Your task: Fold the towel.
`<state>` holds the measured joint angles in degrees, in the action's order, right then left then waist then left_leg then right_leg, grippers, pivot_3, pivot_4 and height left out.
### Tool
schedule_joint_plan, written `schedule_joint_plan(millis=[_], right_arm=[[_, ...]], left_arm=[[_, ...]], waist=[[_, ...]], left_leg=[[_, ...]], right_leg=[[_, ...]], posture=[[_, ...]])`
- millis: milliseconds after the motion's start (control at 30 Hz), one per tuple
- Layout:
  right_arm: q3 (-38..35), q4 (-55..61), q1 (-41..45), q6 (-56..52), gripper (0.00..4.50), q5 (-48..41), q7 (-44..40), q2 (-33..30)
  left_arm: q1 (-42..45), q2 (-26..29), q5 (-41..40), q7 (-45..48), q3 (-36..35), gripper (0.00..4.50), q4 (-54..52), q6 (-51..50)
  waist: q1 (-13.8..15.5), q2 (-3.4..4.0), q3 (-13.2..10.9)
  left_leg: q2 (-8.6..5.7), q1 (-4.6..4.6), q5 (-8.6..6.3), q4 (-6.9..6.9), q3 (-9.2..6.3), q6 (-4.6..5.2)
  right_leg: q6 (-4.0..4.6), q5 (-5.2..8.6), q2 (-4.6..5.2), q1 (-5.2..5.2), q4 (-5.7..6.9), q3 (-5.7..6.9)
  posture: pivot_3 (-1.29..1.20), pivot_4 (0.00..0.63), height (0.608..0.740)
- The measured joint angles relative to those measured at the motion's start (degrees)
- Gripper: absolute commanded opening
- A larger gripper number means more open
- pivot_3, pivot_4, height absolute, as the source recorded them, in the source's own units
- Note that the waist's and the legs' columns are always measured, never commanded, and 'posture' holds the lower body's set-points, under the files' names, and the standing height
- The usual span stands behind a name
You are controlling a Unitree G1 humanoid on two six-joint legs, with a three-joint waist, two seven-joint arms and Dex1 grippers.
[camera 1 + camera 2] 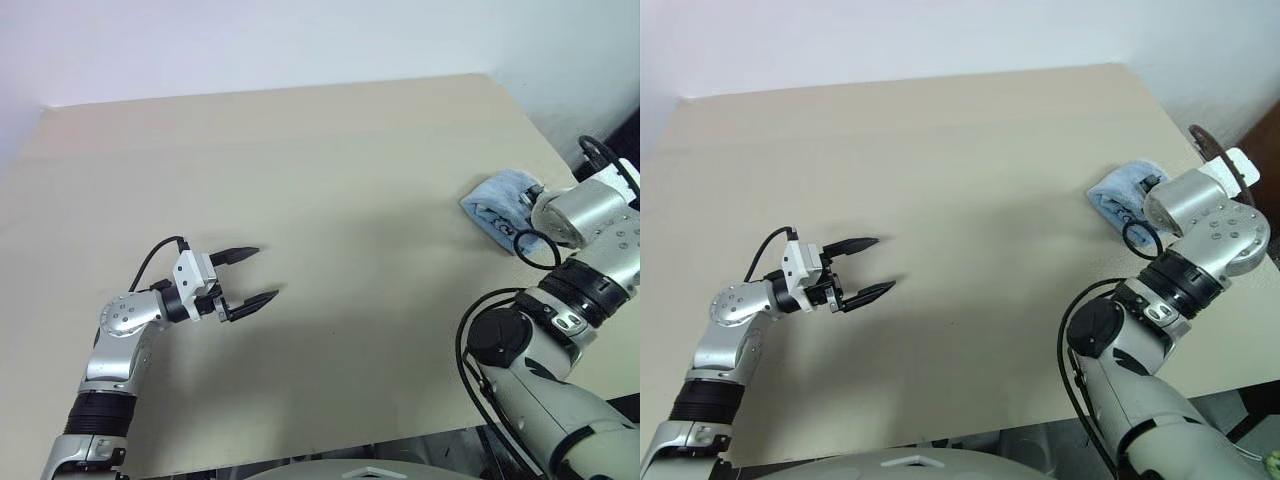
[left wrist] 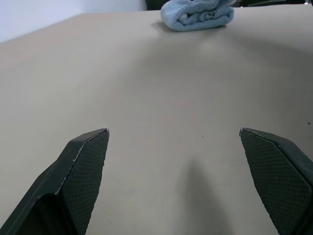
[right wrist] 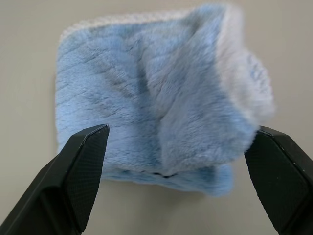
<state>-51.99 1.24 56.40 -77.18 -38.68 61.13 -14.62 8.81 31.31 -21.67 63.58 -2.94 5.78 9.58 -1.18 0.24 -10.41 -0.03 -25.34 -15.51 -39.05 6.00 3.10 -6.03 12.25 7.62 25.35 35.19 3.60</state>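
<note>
The towel (image 1: 493,206) is a small light blue terry cloth, lying folded into a thick bundle near the right edge of the table. It has a pale border and small dark marks along one edge. My right gripper (image 3: 181,128) hovers just over the towel (image 3: 156,98). Its fingers (image 3: 83,161) are spread wide on either side of the cloth, open and holding nothing. My left gripper (image 1: 266,272) stands open over the bare table at the left, far from the towel (image 2: 197,14), pointing toward it.
The beige tabletop (image 1: 330,170) stretches wide between the two arms. Its right edge runs close past the towel, and its far edge meets a white wall (image 1: 300,40). A black cable loop (image 1: 535,247) hangs at my right wrist.
</note>
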Motion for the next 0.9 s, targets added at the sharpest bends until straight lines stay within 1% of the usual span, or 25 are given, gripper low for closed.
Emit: schedule_joint_plan(millis=[33, 133, 233, 267, 333, 367, 400, 433, 500, 533, 633, 733, 900], right_arm=[[0.14, 0.37, 1.05, -0.89, 4.47, 0.71, -0.17, -0.55], [5.08, 0.88, 2.07, -2.91, 4.47, 3.20, -4.92, -4.90], [13.75, 0.69, -0.79, -2.96, 4.47, 5.21, -14.71, -10.45], [16.88, 0.39, -2.41, -2.04, 4.47, 5.45, -18.94, -12.25], [25.99, -1.33, -7.81, 3.99, 4.47, 6.31, -33.31, -17.39], [30.41, -2.20, -10.87, 8.65, 4.47, 6.92, -41.48, -19.74], [33.72, -3.42, -13.55, 13.06, 4.47, 7.38, -49.35, -21.35], [35.57, -4.55, -15.15, 15.96, 4.47, 7.68, -54.53, -22.04], [37.86, -6.73, -17.50, 20.98, 4.47, 8.08, -64.12, -23.34], [38.62, -7.37, -19.02, 23.82, 4.47, 8.02, -70.25, -24.91], [39.52, -7.92, -21.47, 30.04, 4.47, 8.07, -82.83, -28.14], [40.44, -7.68, -24.55, 36.18, 4.47, 8.51, -93.65, -30.81], [41.65, -7.59, -29.46, 45.88, 4.47, 10.01, -107.50, -34.03]], left_arm=[[0.00, -0.01, 0.00, 0.01, 0.01, 4.50, 0.09, 0.00], [0.02, -0.15, 0.03, 0.01, 0.13, 4.50, 0.32, 0.01], [0.12, -0.24, 0.08, 0.00, 0.45, 4.50, 0.43, 0.03], [0.16, -0.30, 0.10, 0.00, 0.51, 4.50, 0.45, 0.04], [0.28, -0.40, 0.13, -0.01, 0.67, 4.50, 0.58, 0.03], [0.27, -0.44, 0.14, -0.02, 0.74, 4.50, 0.60, 0.02], [0.25, -0.45, 0.13, -0.02, 0.82, 4.50, 0.58, 0.02], [0.17, -0.45, 0.13, -0.03, 0.87, 4.50, 0.58, 0.02], [0.08, -0.46, 0.12, -0.06, 1.04, 4.50, 0.58, -0.01], [-0.11, -0.46, 0.08, -0.10, 1.03, 4.50, 0.54, -0.03], [-0.61, -0.39, -0.10, -0.27, 0.99, 4.50, 0.38, -0.27], [-1.12, -0.30, -0.34, -0.81, 0.75, 4.50, -0.11, -0.90], [-1.83, 0.40, -1.64, -1.98, -1.49, 4.50, -0.75, -2.55]], waist=[[-0.02, 0.00, 0.00], [0.01, 0.00, 0.00], [-0.04, -0.02, 0.01], [-0.05, -0.02, 0.02], [-0.07, -0.03, 0.02], [-0.06, -0.03, 0.02], [-0.04, -0.03, 0.02], [0.00, -0.03, 0.02], [0.08, -0.02, 0.01], [0.20, -0.03, 0.01], [0.41, -0.04, 0.01], [0.42, -0.05, 0.01], [0.41, -0.05, 0.01]], left_leg=[[0.00, 0.00, 0.00, 0.00, 0.00, 0.00], [0.00, 0.00, -0.04, 0.01, -0.02, 0.06], [0.00, 0.00, -0.08, 0.00, -0.01, 0.14], [0.00, 0.00, -0.08, 0.00, -0.01, 0.14], [0.00, 0.01, -0.10, -0.02, -0.01, 0.17], [0.00, 0.02, -0.10, -0.03, -0.01, 0.18], [-0.01, 0.02, -0.10, -0.03, -0.02, 0.19], [-0.01, 0.02, -0.10, -0.04, -0.01, 0.19], [0.00, 0.02, -0.10, -0.07, -0.01, 0.19], [-0.01, 0.01, -0.11, -0.07, -0.01, 0.20], [0.00, 0.02, -0.12, -0.11, -0.02, 0.22], [0.00, 0.03, -0.12, -0.14, -0.05, 0.22], [0.00, 0.05, -0.13, -0.15, -0.04, 0.21]], right_leg=[[0.00, 0.00, 0.00, 0.00, 0.00, 0.00], [0.00, 0.00, -0.01, 0.00, -0.01, 0.00], [0.00, 0.00, -0.01, -0.02, -0.05, 0.00], [0.00, 0.00, -0.01, -0.03, -0.06, 0.00], [-0.01, 0.00, -0.02, -0.06, -0.08, 0.00], [-0.01, 0.01, -0.02, -0.07, -0.09, 0.00], [-0.02, 0.00, -0.03, -0.07, -0.09, 0.00], [-0.05, 0.00, -0.02, -0.08, -0.09, 0.00], [-0.11, -0.04, -0.02, -0.07, -0.08, 0.00], [-0.12, -0.04, -0.02, -0.08, -0.09, 0.00], [-0.12, -0.05, 0.00, -0.11, -0.11, 0.01], [-0.13, -0.05, 0.00, -0.14, -0.11, 0.02], [-0.13, -0.05, 0.02, -0.14, -0.11, 0.02]], posture=[[0.00, 0.150, 0.740], [0.00, 0.150, 0.740], [0.00, 0.150, 0.740], [0.00, 0.150, 0.740], [0.00, 0.150, 0.740], [0.00, 0.150, 0.740], [0.00, 0.150, 0.740], [0.00, 0.150, 0.740], [0.00, 0.150, 0.740], [0.00, 0.150, 0.740], [0.00, 0.150, 0.740], [0.00, 0.150, 0.740], [0.00, 0.150, 0.740]])
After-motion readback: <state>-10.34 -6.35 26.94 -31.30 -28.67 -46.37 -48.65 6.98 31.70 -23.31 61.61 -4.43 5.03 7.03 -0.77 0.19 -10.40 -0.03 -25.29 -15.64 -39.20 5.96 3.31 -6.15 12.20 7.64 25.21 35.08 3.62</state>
